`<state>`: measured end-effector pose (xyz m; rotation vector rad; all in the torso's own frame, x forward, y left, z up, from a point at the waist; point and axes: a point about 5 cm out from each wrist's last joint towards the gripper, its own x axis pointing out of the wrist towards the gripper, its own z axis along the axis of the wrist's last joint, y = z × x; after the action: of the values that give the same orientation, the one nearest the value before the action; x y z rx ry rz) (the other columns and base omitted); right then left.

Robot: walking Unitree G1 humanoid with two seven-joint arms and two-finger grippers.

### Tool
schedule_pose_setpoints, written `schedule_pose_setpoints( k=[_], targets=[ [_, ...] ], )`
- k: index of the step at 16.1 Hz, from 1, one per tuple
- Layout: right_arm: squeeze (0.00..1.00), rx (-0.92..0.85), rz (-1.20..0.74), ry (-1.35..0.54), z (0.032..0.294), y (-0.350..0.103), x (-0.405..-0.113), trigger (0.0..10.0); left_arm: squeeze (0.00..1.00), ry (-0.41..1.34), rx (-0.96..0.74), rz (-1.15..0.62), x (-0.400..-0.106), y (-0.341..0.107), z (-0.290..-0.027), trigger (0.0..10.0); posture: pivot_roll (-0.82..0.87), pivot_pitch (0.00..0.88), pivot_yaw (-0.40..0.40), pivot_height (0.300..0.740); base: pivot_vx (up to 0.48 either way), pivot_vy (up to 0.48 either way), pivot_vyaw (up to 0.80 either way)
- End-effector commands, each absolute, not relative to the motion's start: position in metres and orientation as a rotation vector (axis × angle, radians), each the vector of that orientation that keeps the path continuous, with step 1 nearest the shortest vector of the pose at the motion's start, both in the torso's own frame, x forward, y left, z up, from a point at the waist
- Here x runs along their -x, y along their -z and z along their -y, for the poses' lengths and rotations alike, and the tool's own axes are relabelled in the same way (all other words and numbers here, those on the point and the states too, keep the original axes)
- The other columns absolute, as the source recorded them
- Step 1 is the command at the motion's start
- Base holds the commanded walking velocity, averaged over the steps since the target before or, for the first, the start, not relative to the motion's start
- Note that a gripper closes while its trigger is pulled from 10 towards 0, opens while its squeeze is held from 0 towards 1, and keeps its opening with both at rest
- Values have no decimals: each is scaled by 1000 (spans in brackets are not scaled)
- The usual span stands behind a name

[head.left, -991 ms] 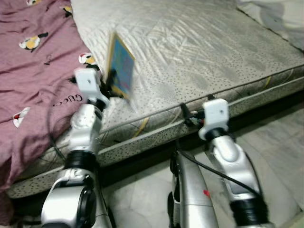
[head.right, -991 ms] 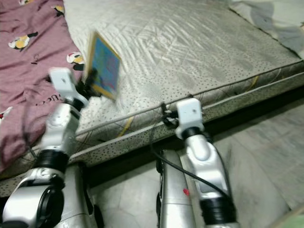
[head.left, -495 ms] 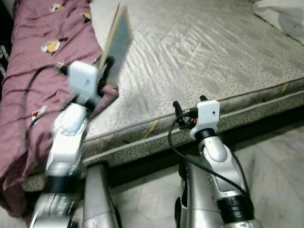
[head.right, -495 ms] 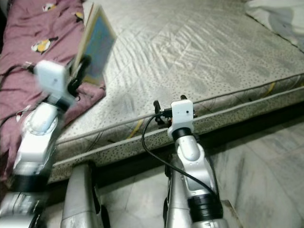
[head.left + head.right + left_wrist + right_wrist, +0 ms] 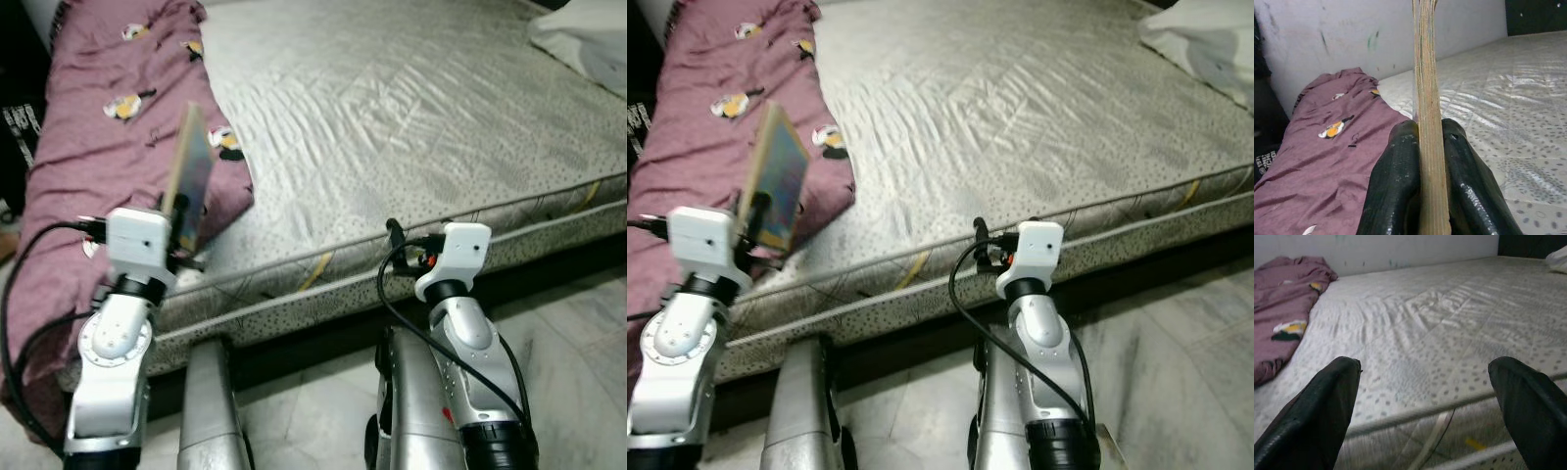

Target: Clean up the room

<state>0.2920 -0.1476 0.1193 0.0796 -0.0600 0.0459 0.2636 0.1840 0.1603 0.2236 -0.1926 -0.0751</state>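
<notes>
Left wrist view gives you the clearest read: your left gripper (image 5: 1431, 147) has both black fingers (image 5: 1400, 171) pressed flat on a thin book (image 5: 1426, 88), seen edge-on and standing upright between them. From the head views the book (image 5: 188, 174) is held up in the air, tilted, over the maroon blanket (image 5: 108, 147) near the mattress's front left corner; cover reads blue with a yellow border, details blurred. Your left gripper (image 5: 181, 220) sits just above the blanket's edge, not touching the mattress (image 5: 392, 127).

Blanket lies along the left side of the mattress, with small bird-like prints, and hangs over the front edge.

Your right gripper (image 5: 1425, 396) is wide open, nothing between the fingers (image 5: 1322, 406), pointed at the mattress's front edge. In the left eye view you see it (image 5: 394, 235) just at that front edge, about midway along.

White pillow or cloth (image 5: 588, 44) at the far right corner. Tiled floor (image 5: 578, 333) below the bed.
</notes>
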Motion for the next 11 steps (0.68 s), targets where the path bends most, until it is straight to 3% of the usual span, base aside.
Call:
schedule_pose_setpoints(
  k=[1, 11],
  targets=[
    [0, -93, 101, -43, 148, -132, -296, 10000, 0, 78, -241, 260, -263, -177, -178, 10000, 10, 0, 62, 548, 0, 0, 0],
    [0, -66, 117, -61, 154, -136, -300, 10000, 0, 105, -248, 208, -269, -168, -165, 10000, -6, 0, 53, 671, 0, 0, 0]
  ],
)
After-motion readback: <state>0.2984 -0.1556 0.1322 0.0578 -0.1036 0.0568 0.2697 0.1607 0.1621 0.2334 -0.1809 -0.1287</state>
